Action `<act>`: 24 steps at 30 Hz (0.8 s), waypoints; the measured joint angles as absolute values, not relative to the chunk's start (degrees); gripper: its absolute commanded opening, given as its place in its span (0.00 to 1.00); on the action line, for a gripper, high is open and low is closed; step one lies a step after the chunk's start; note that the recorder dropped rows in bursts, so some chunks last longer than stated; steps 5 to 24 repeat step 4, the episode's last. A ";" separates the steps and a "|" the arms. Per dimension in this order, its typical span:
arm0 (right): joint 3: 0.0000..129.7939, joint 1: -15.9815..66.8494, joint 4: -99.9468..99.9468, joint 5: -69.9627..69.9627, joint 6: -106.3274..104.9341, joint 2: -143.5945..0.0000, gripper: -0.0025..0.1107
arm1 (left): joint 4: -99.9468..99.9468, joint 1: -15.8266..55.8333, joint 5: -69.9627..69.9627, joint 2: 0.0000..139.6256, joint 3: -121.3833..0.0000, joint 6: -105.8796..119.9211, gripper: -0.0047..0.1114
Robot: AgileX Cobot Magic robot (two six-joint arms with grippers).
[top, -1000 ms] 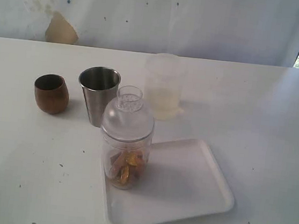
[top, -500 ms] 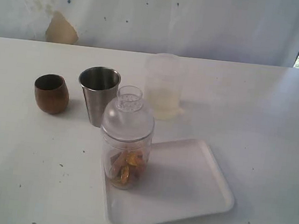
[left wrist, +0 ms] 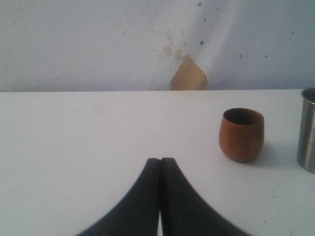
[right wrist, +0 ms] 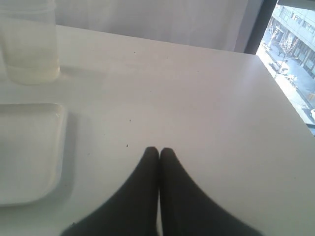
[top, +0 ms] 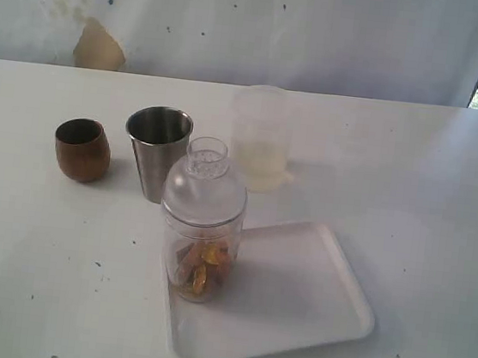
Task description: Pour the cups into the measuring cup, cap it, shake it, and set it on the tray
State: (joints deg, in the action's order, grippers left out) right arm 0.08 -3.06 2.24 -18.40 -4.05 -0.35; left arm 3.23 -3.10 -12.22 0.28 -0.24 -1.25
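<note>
- From my seat the measuring cup point(top: 201, 226) stands upright on the tray point(top: 294, 298), toward the tray's left end in the exterior view. Its domed clear cap point(top: 205, 184) is on, and orange and brown pieces point(top: 199, 270) lie at its bottom.
- I judge the task as good as done. A capped vessel resting on the tray is the end state asked for, and neither arm is touching it.
- The wooden cup point(top: 82, 150) and the steel tumbler point(top: 157, 151) stand upright on the table point(top: 443, 211), near each other but apart, beyond the tray's left side. Set off the tray like that, they leave it to the measuring cup alone (I cannot see into either cup well enough to say it is empty).
- The frosted cup point(top: 261, 138) stands behind the tray with a pale layer at its bottom. It has no part in this job.
- The left gripper point(left wrist: 160, 162) has its dark fingers pressed together on nothing. It is held high over bare table, with the wooden cup well ahead of it.
- The right gripper point(right wrist: 158, 151) is likewise pinched closed and empty. It is over open table, with the tray's corner off to one side.
- Neither arm shows in the exterior view, so I read both as parked clear of the vessels, where nothing can be knocked over.
</note>
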 measured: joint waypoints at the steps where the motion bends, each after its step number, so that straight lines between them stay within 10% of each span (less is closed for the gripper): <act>1: 0.08 -3.06 2.24 -18.40 -4.05 -0.35 0.02 | 3.23 -3.10 -12.22 0.28 -0.24 -1.25 0.04; 24: 0.08 -3.06 2.24 -18.40 -4.05 -0.35 0.02 | 3.23 -3.10 -12.22 0.28 -0.24 -1.25 0.04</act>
